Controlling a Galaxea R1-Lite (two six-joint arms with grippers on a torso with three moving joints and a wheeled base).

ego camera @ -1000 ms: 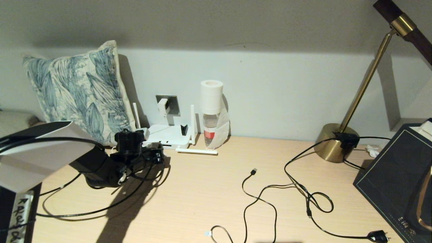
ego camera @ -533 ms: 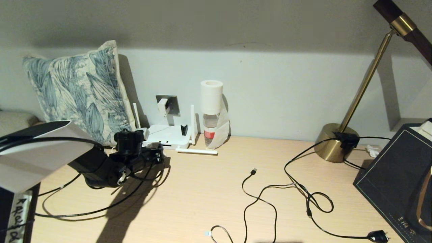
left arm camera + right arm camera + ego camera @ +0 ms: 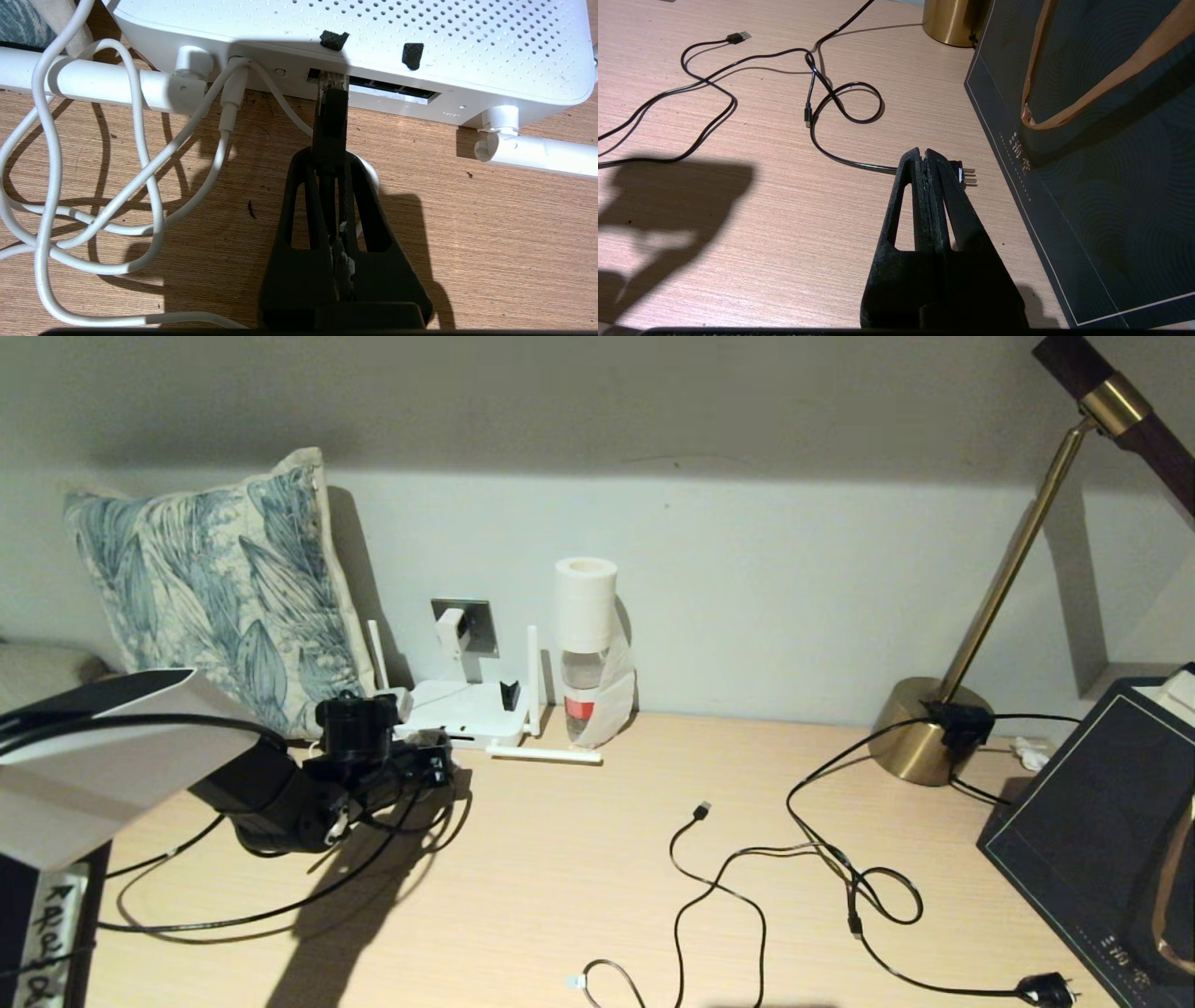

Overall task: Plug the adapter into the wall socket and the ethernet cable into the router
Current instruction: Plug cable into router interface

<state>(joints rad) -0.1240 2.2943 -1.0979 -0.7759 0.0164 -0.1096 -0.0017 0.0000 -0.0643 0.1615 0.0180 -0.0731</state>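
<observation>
Spanning the frame, a wooden desk [image 3: 579, 859] meets a pale wall, bearing one router [image 3: 467, 709] with four antennas. Beside the router, the left gripper [image 3: 331, 161] clenches the ethernet cable [image 3: 330, 116]; the right gripper [image 3: 924, 156] is closed empty.

Home bedroom or living corner | leaf-print cushion [image 3: 224, 588] | brass desk lamp [image 3: 943, 728] | wooden table [image 3: 579, 859]

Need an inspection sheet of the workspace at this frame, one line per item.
Surface: wooden desk.
Job's things: adapter sits in wall socket; ethernet cable tip at router port.
Clutter: pillow, bottle under paper roll, lamp, dark bag.
Grippers: left gripper shut on ethernet cable; right gripper shut, empty.
Cables: USB cable, power plug cord, white cord.
Surroundings: plain wall.
</observation>
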